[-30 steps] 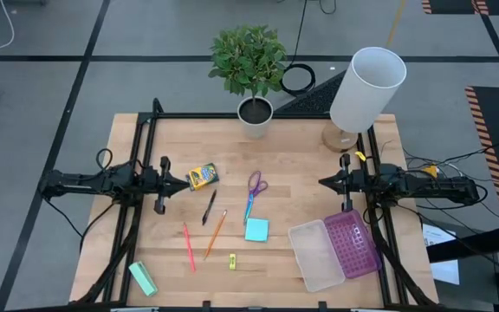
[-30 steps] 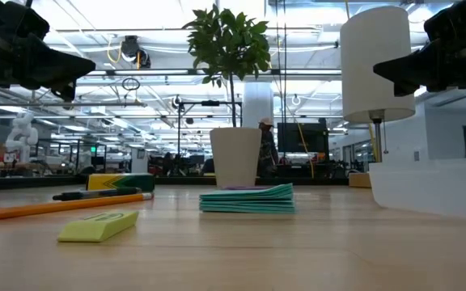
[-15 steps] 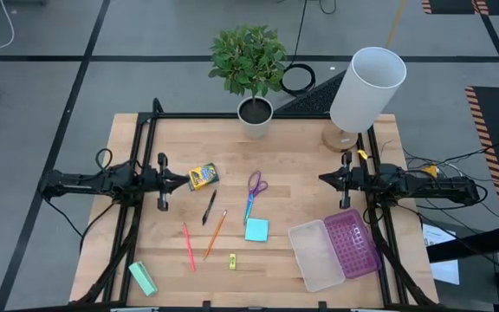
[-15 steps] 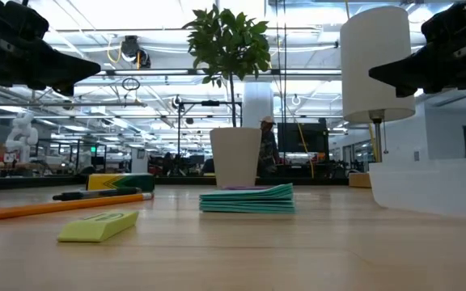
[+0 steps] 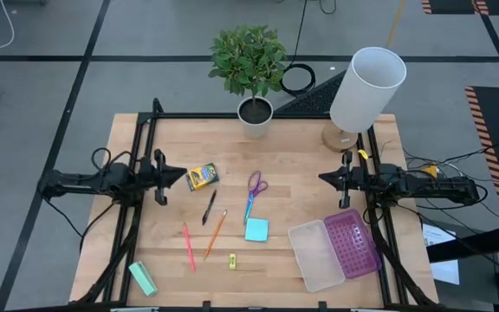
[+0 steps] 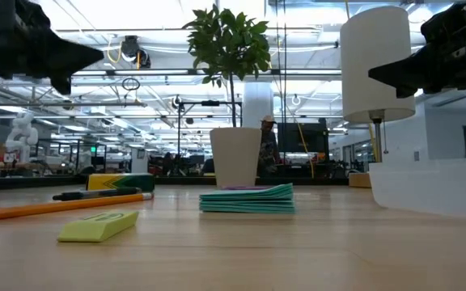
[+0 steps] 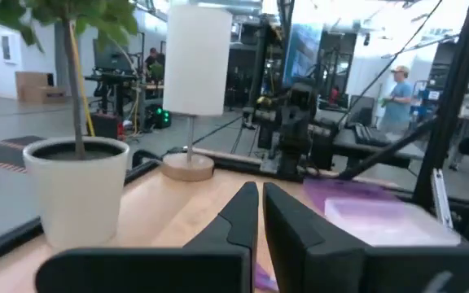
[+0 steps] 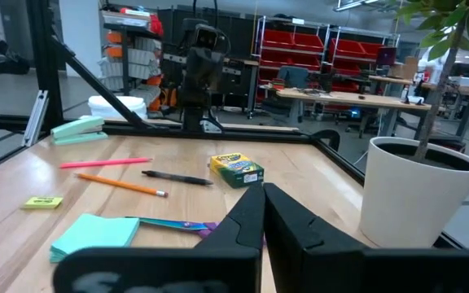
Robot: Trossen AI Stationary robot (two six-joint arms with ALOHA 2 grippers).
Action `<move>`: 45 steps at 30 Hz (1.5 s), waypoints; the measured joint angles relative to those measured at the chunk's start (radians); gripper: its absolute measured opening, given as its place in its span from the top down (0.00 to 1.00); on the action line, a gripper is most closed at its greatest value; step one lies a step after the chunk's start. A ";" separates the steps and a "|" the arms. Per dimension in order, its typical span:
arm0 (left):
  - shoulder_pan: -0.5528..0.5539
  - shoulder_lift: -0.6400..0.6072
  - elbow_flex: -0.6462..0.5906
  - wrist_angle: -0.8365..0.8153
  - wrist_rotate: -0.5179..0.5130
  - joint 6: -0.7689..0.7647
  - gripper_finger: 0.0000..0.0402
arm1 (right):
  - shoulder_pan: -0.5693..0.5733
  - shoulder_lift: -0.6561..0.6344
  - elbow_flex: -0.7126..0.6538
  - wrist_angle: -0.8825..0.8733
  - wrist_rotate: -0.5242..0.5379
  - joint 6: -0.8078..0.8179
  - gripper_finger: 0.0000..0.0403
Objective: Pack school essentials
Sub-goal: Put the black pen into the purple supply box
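Observation:
The school essentials lie flat on the wooden table between the arms. They are a yellow-green crayon box (image 5: 202,176), a black pen (image 5: 209,208), an orange pencil (image 5: 216,234), a red pencil (image 5: 188,246), purple-handled scissors (image 5: 254,192), a light-blue sticky-note pad (image 5: 256,230) and a tiny yellow piece (image 5: 231,261). My left gripper (image 5: 183,177) hovers shut above the table, just left of the crayon box. Above the table's right side my right gripper (image 5: 321,180) is also shut. Both hold nothing.
An open case lies at the near right, with a clear half (image 5: 317,254) and a purple half (image 5: 352,243). A mint-green block (image 5: 142,278) sits at the near left corner. A potted plant (image 5: 255,113) and a white lamp (image 5: 366,87) stand at the far edge.
My left gripper has risen a little above the table, staying shut.

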 joint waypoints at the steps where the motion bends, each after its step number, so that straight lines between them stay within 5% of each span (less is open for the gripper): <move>1: 0.000 0.000 0.019 0.001 0.000 -0.001 0.94 | 0.000 0.000 0.000 0.000 0.000 0.000 1.00; 17: 0.000 0.370 0.697 -0.412 -0.060 -0.033 0.94 | 0.000 0.000 0.000 0.008 0.000 0.001 1.00; 34: 0.000 0.883 1.500 -0.845 -0.163 -0.087 0.94 | 0.000 0.000 0.000 -0.001 0.000 0.255 1.00; 39: 0.004 0.989 1.613 -0.978 -0.157 -0.076 0.94 | 0.000 0.000 0.000 0.007 0.000 0.330 1.00; 45: 0.052 1.023 1.591 -1.105 -0.156 -0.097 0.94 | 0.000 0.000 0.017 0.007 -0.002 0.512 1.00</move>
